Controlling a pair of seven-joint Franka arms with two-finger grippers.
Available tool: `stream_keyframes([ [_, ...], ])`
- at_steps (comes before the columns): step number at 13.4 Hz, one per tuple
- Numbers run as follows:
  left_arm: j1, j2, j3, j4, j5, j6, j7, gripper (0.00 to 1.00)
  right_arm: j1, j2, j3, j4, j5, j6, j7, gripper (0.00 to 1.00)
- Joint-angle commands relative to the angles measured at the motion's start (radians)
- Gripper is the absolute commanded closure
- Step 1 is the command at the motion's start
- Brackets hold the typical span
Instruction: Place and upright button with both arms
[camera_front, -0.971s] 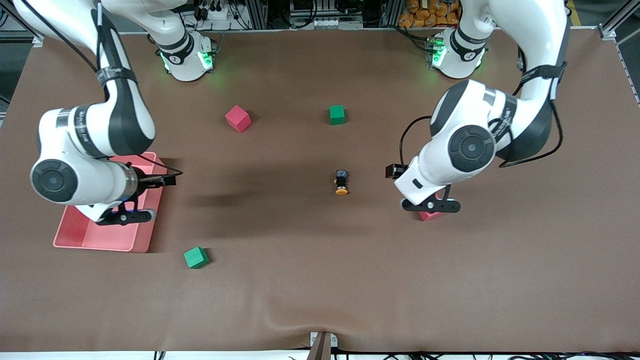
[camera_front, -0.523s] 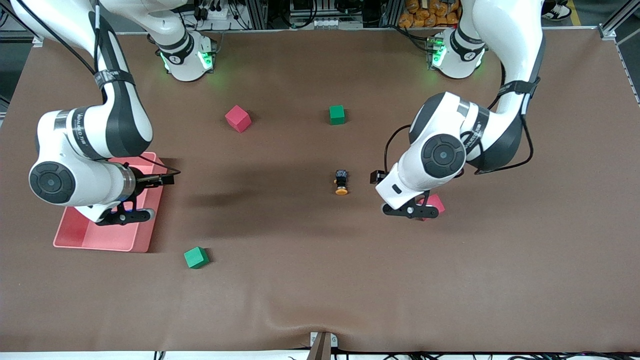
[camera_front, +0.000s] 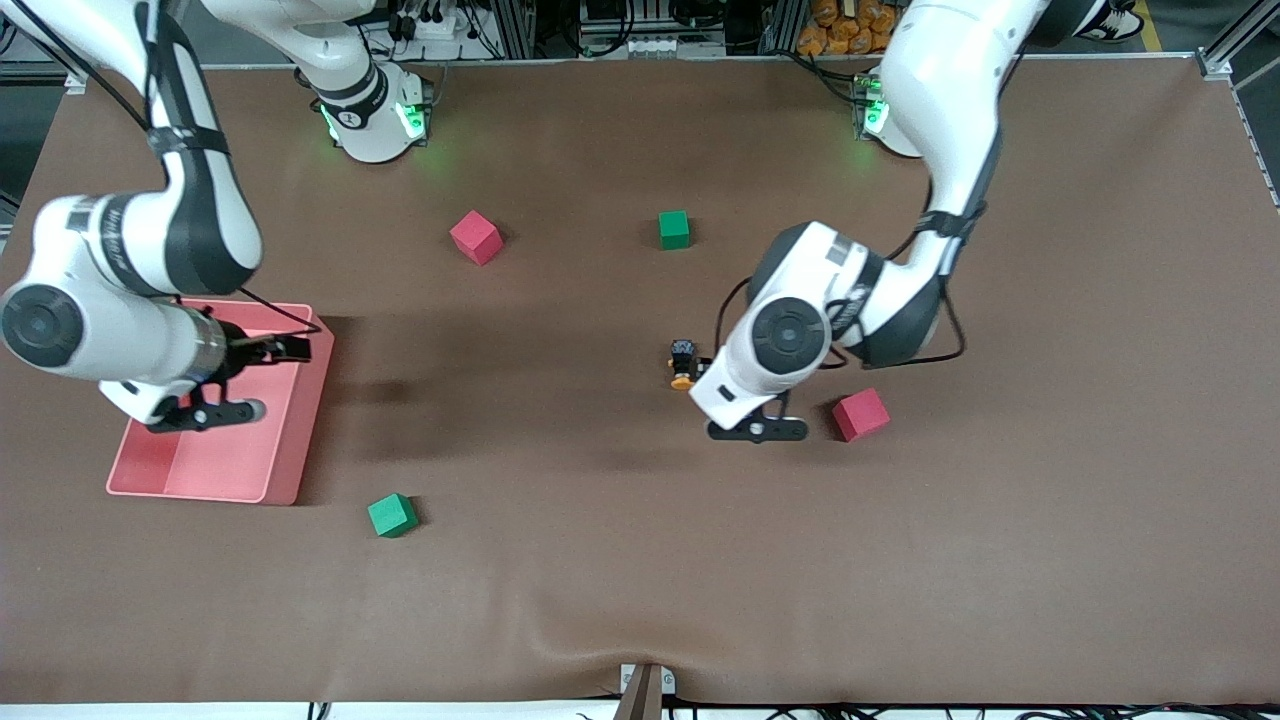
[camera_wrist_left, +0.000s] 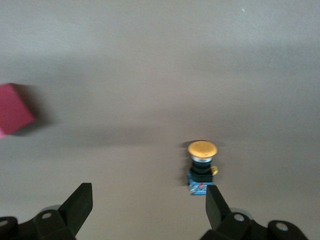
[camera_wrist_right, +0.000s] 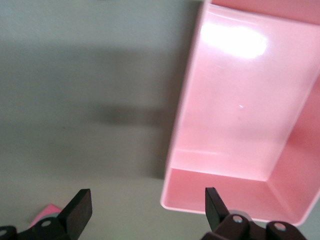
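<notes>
Lying on its side mid-desk, the button (camera_front: 683, 363) points its orange cap toward the front camera, so it needs grasping and uprighting. The left gripper (camera_wrist_left: 149, 210) hangs over the desk just beside it, fingers spread and empty, apparently lining up a grasp. The right gripper (camera_wrist_right: 148, 209) moves, released, over the pink tray (camera_front: 290, 440). No legible writing.

Button (camera_front: 683, 363), orange cap on black body, lies on its side mid-table, cap toward the front camera.
</notes>
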Motion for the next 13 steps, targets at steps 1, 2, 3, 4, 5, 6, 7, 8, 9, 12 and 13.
stream_keyframes([
  [1,-0.044,0.062,0.004,0.045,-0.042,0.039,-0.039,0.00,-0.071,-0.107,0.016,-0.075,-0.011,0.012,-0.047,0.00],
  [2,-0.055,0.078,0.003,0.043,-0.050,0.057,-0.058,0.00,-0.099,-0.124,0.016,-0.075,-0.013,0.009,-0.056,0.00],
  [3,-0.067,0.089,0.003,0.043,-0.053,0.071,-0.070,0.00,-0.135,-0.141,0.018,-0.074,-0.013,0.007,-0.076,0.00],
  [4,-0.070,0.104,0.001,0.043,-0.057,0.082,-0.070,0.00,-0.146,-0.161,0.018,-0.066,-0.013,-0.011,-0.091,0.00],
  [5,-0.071,0.117,0.001,0.043,-0.080,0.095,-0.070,0.00,-0.146,-0.172,0.018,-0.042,-0.013,-0.054,-0.091,0.00],
  [6,-0.071,0.126,0.001,0.043,-0.094,0.099,-0.070,0.00,-0.145,-0.173,0.018,0.004,-0.013,-0.112,-0.085,0.00],
  [7,-0.070,0.128,0.000,0.042,-0.120,0.099,-0.070,0.00,-0.140,-0.172,0.019,0.059,-0.014,-0.161,-0.078,0.00],
  [8,-0.071,0.135,0.001,0.040,-0.135,0.097,-0.070,0.00,-0.136,-0.170,0.021,0.101,-0.014,-0.191,-0.078,0.00],
  [9,-0.078,0.141,0.001,0.039,-0.137,0.097,-0.070,0.00,-0.134,-0.170,0.024,0.134,-0.014,-0.209,-0.076,0.00],
  [12,-0.084,0.151,0.001,0.036,-0.154,0.094,-0.072,0.00,-0.131,-0.173,0.027,0.200,-0.014,-0.252,-0.072,0.00],
  [13,-0.082,0.155,0.001,0.030,-0.163,0.094,-0.072,0.00,-0.131,-0.173,0.027,0.226,-0.014,-0.272,-0.072,0.00],
])
